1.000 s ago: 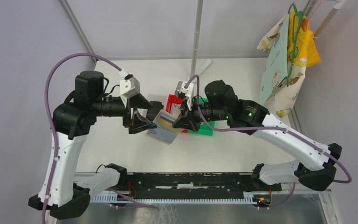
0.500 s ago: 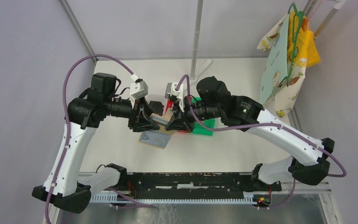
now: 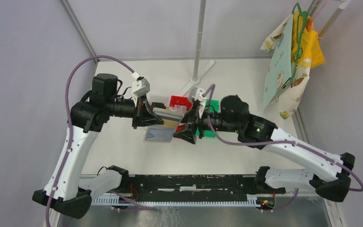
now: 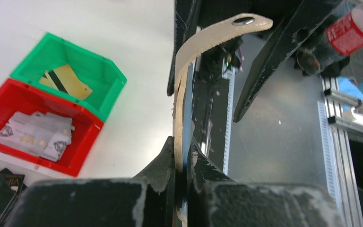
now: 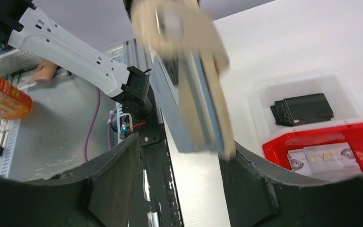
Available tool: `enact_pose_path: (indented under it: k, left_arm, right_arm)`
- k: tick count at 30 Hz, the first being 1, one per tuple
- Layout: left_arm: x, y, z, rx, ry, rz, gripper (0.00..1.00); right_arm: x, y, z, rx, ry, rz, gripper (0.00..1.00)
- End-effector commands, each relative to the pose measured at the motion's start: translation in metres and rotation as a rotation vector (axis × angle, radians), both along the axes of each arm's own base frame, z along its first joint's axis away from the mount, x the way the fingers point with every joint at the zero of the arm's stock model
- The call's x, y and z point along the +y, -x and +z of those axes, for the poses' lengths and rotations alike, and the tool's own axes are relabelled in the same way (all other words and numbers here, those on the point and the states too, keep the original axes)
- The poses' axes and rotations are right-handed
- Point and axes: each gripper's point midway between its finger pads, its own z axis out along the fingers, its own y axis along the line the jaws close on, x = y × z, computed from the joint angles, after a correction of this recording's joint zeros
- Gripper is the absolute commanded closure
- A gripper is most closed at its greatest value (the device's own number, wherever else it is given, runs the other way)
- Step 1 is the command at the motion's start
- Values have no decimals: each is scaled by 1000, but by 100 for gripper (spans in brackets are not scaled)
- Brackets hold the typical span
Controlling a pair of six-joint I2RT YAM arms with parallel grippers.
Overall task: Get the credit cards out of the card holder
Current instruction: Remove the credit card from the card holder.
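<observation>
- Top external view: the card holder (image 3: 163, 124) hangs in the air above the middle of the desk (image 3: 123, 153), between the two arms and just near of the bins.
- The left gripper (image 4: 182, 151) has its jaws pressed together on one tan wall of the card holder. The holder stands on edge, and its snap flap (image 4: 243, 20) curls away at the far end.
- The right gripper (image 5: 182, 146) has its jaws spread, one on each side of the holder's lower edge. They pinch nothing, and no card is in them.
- Done, judging from the bins: a gold card (image 4: 66, 81) with a dark stripe lies in the green bin (image 4: 108, 100), and several silvery cards (image 4: 33, 137) lie in the red bin (image 4: 82, 152) beside it.
- Left: the right wrist view shows light blue layers between the tan walls, but the holder is blurred there. Whether any credit cards remain in the pockets cannot be told.
- Judgement: the sorting appears well advanced. If a card is left, the open right jaws are placed to reach into the pockets while the left holds the wallet steady.
</observation>
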Motion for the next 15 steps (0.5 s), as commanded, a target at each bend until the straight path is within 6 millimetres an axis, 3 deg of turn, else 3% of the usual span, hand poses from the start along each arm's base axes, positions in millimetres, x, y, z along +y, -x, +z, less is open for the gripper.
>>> enact_pose_path:
  k: [1, 6, 15]
  left_arm:
    - [-10, -10, 44, -39, 164, 97, 98]
    - [-14, -5, 64, 59, 300, 162, 98]
    - [-16, 5, 73, 209, 357, 160, 98]
  right_arm:
    - [-23, -4, 52, 2, -428, -129, 31]
    - [-46, -5, 54, 51, -654, -195, 27]
    - [-31, 13, 80, 130, -805, -33, 28]
